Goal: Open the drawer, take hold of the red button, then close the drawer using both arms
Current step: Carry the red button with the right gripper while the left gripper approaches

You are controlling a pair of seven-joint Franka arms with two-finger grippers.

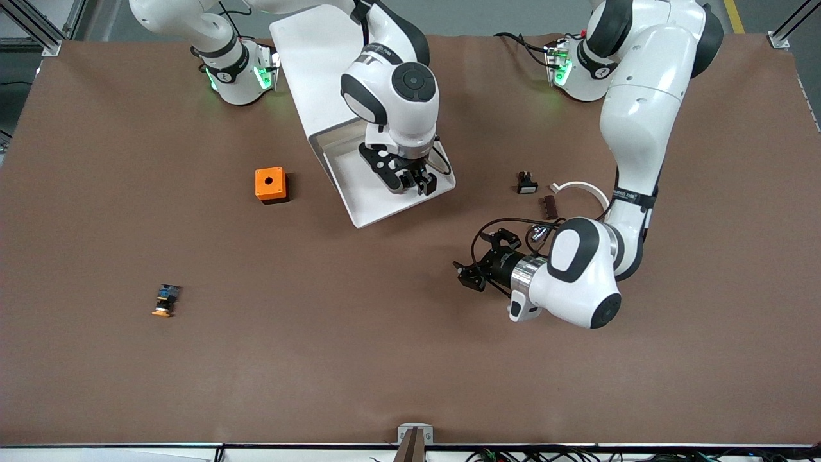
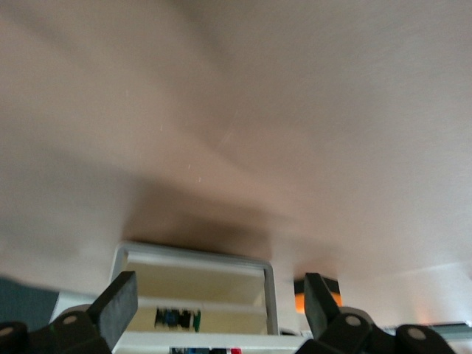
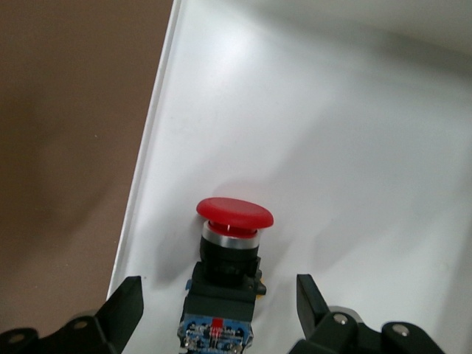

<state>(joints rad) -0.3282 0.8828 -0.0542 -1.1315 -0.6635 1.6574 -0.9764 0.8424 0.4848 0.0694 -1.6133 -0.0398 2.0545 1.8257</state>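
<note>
The button, red-capped with a black body and blue rear, lies in the pulled-out drawer, which sticks out of the white cabinet toward the front camera. Going from the nine o'clock side of the front view: an orange-capped button lies on the brown worktop at about eight o'clock; an orange box sits just beside the drawer, toward the right arm's end. At the centre, the right pincer hangs over the drawer, its fingers spread apart on either side of the red button without touching it. Toward three o'clock lie a small black part, a brown strip and a white curved piece. The left pincer is over bare worktop at about four o'clock, fingers wide apart and holding nothing, facing the cabinet.
</note>
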